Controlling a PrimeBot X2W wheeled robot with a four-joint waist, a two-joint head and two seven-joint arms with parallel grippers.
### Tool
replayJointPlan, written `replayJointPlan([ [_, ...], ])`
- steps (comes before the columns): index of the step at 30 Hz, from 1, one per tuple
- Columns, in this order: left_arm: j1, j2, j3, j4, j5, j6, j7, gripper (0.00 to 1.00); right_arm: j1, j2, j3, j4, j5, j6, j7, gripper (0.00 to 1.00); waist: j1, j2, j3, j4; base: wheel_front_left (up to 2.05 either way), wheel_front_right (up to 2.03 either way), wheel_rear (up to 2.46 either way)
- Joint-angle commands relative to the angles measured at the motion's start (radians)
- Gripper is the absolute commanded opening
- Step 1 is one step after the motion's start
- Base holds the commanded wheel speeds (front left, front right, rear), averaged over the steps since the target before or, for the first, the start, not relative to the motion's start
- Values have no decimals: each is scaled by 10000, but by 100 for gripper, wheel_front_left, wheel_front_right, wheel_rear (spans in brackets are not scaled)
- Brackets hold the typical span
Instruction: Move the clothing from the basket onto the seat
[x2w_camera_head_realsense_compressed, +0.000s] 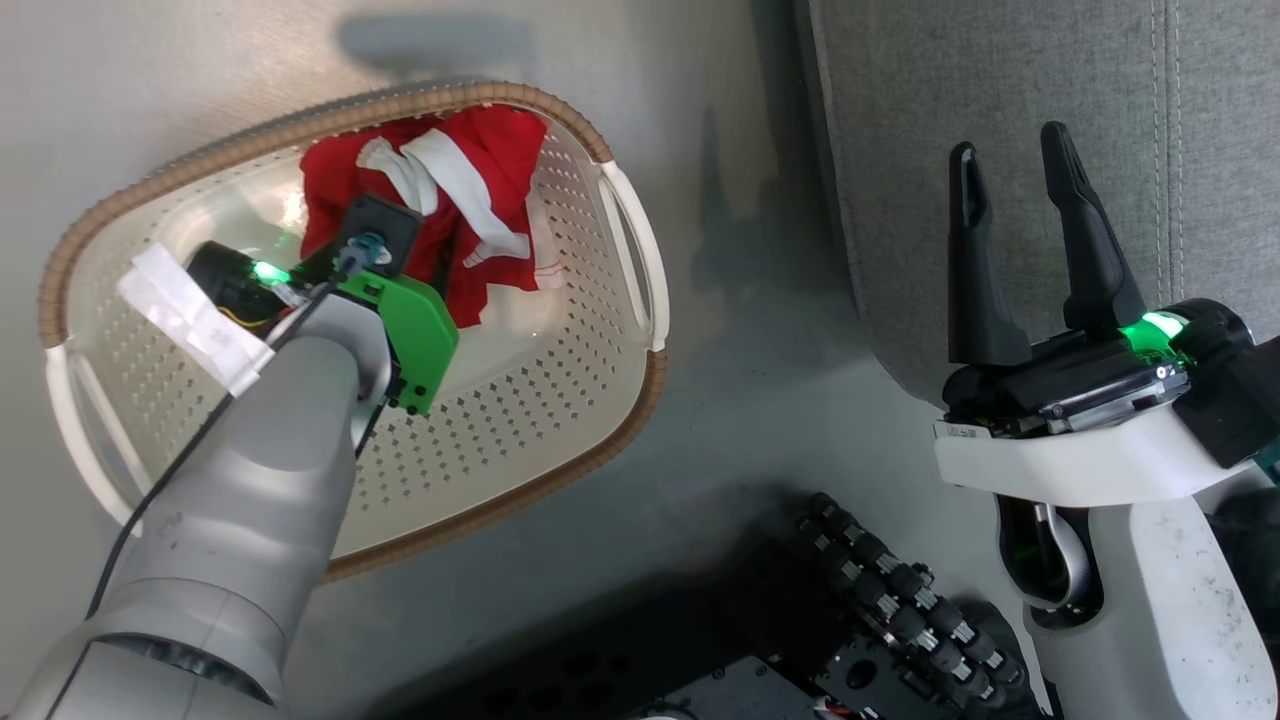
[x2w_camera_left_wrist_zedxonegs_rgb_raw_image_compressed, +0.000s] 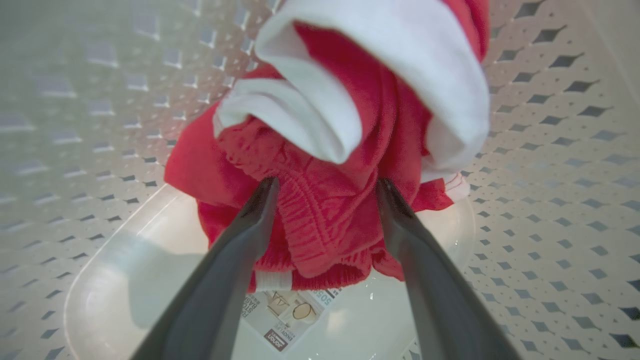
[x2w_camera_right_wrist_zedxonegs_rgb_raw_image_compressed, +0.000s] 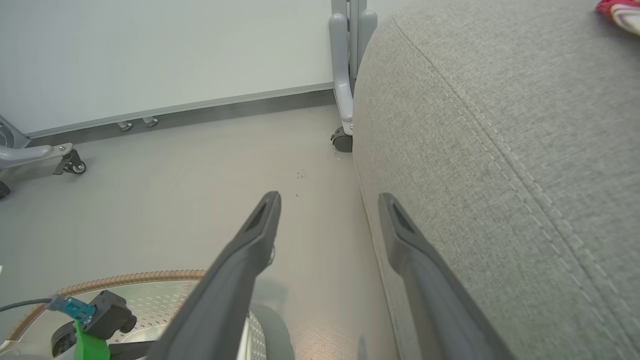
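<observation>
The cream perforated basket (x2w_camera_head_realsense_compressed: 520, 380) with a brown rim stands on the floor at the left. Bunched against its far wall lies a red garment with white bands (x2w_camera_head_realsense_compressed: 470, 170). My left arm reaches down into the basket. In the left wrist view my left gripper (x2w_camera_left_wrist_zedxonegs_rgb_raw_image_compressed: 327, 181) is open, its two fingers astride the red fabric (x2w_camera_left_wrist_zedxonegs_rgb_raw_image_compressed: 325, 225) just above the floor sticker (x2w_camera_left_wrist_zedxonegs_rgb_raw_image_compressed: 287, 312). My right gripper (x2w_camera_head_realsense_compressed: 1008, 145) stands open and empty beside the edge of the grey seat (x2w_camera_head_realsense_compressed: 1000, 80). A scrap of red and white cloth (x2w_camera_right_wrist_zedxonegs_rgb_raw_image_compressed: 617, 10) lies on the seat (x2w_camera_right_wrist_zedxonegs_rgb_raw_image_compressed: 500, 150).
My own dark base with a black cable chain (x2w_camera_head_realsense_compressed: 890, 590) sits at the bottom of the head view. A grey wheeled frame leg (x2w_camera_right_wrist_zedxonegs_rgb_raw_image_compressed: 345, 75) with a caster (x2w_camera_right_wrist_zedxonegs_rgb_raw_image_compressed: 342, 142) stands by the seat's far corner. Another caster foot (x2w_camera_right_wrist_zedxonegs_rgb_raw_image_compressed: 60, 155) is at the left by the wall.
</observation>
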Motion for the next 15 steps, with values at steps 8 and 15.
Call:
replayJointPlan([
  [8, -383, 165, -91, 338, -90, 62, 456, 100, 50, 7, 176, -66, 136, 1, -44, 100, -1, 0, 493, -241, 0, 0, 0],
  [15, -401, 200, -221, 465, -169, 7, 759, 100, 179, 5, 135, -184, 83, 1, -44, 100, -1, 0, 614, -164, 0, 0, 0],
])
